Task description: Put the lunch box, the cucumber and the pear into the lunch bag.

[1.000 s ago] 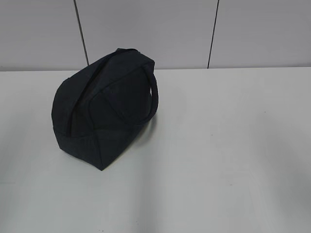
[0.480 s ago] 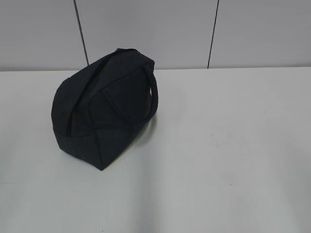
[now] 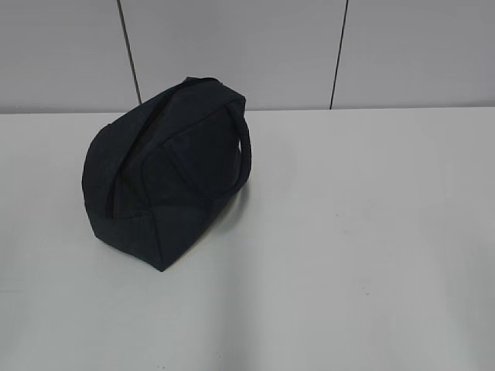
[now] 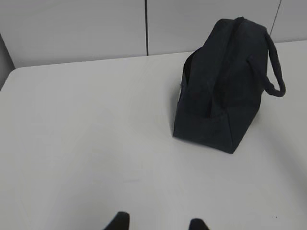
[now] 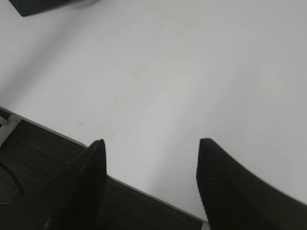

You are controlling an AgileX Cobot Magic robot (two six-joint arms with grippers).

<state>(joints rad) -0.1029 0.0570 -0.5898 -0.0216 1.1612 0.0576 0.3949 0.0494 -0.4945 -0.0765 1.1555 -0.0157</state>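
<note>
Left wrist view, left tool (image 4: 157,224) spread, empty, right tool (image 5: 149,165) spread over table (image 5: 192,72) edge

White table (image 3: 371,232), dark lunch bag (image 3: 166,178) seemingly closed

The left hand (image 4: 157,223) shows only two dark fingertips parted with nothing between them, well short of the lunch bag (image 4: 225,86), while the right hand (image 5: 149,184) holds its two dark fingers wide apart and empty, farther from that bag.
</note>
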